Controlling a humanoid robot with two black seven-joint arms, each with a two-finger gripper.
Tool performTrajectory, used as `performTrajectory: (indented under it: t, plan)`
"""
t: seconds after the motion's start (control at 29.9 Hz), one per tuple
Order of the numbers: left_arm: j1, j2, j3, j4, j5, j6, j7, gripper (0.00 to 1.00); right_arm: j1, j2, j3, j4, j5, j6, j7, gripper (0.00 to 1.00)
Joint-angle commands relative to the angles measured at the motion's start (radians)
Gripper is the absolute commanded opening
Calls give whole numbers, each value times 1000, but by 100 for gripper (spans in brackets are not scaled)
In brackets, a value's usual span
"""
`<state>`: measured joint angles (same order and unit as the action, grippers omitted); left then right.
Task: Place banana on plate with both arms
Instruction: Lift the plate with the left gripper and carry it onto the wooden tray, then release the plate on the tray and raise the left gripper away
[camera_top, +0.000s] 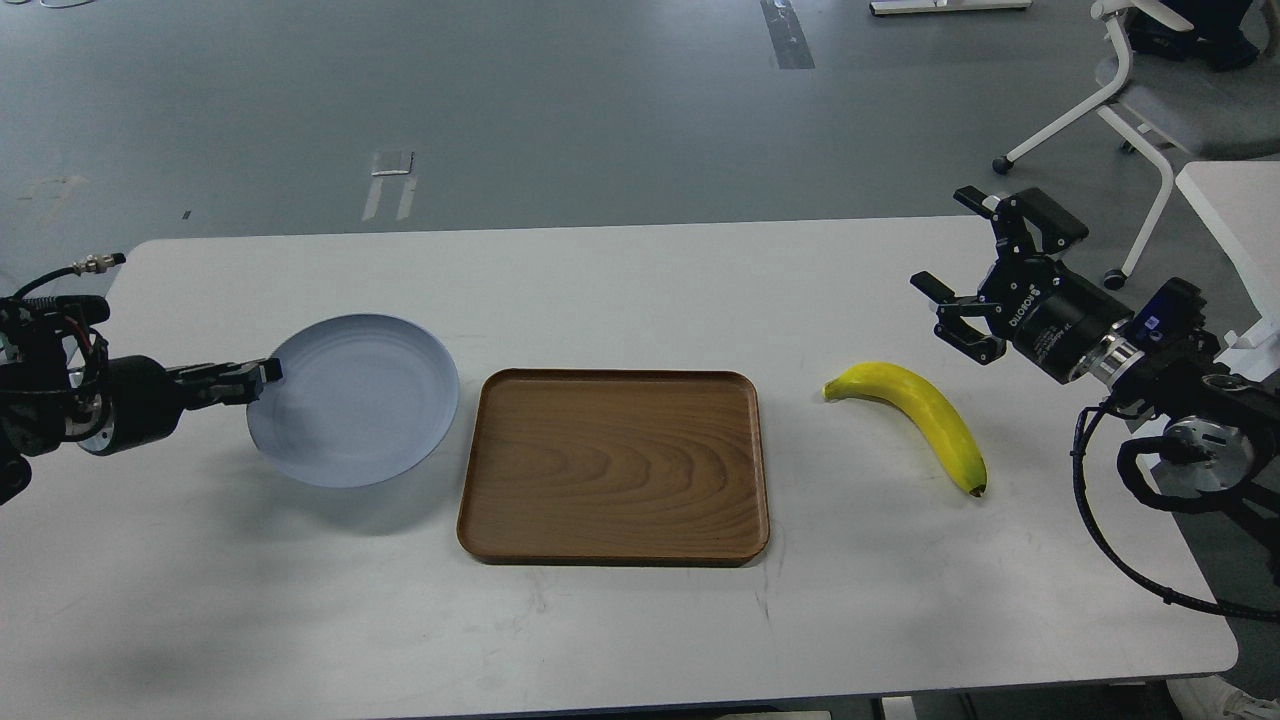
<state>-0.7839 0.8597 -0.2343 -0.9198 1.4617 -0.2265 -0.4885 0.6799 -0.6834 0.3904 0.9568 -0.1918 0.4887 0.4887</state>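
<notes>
The pale blue-grey plate (355, 399) is held off the table at the left, just left of the tray, casting a shadow below it. My left gripper (262, 372) is shut on the plate's left rim. The yellow banana (922, 415) lies on the white table right of the tray, stem end toward the tray and dark tip toward the front. My right gripper (950, 258) is open and empty, hovering above and to the right of the banana's stem end.
A brown wooden tray (613, 465) lies in the middle of the white table (620, 290). A white office chair (1150, 90) and a second white table edge (1235, 215) stand past the right side. Black cables hang from the right arm.
</notes>
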Motion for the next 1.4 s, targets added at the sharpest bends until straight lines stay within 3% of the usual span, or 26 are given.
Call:
performTrajectory:
  t: [0.0, 0.2, 0.5, 0.63, 0.84, 1.14, 1.37]
  plan:
    - [-72, -4, 1, -79, -4, -23, 0, 0, -2, -2, -2, 0, 0, 0, 0, 100]
    - [-167, -80, 3, -143, 12, -82, 0, 0, 0, -4, -2, -3, 0, 0, 0, 100]
    - [-333, -341, 202, -9, 31, -91, 0, 0, 1, -12, 2, -6, 0, 0, 0, 100]
    - [-333, -479, 251, 122, 31, -89, 0, 0, 1, -15, 4, -9, 0, 0, 0, 100]
    - [-319, -594, 331, 216, 31, -83, 0, 0, 1, -24, 12, -7, 2, 0, 0, 100]
    - [-298, -623, 383, 229, 31, -82, 0, 0, 1, -30, 12, -10, 0, 0, 0, 100]
    - [-293, -676, 383, 337, 29, -79, 0, 0, 0, -28, 12, -6, 0, 0, 0, 100]
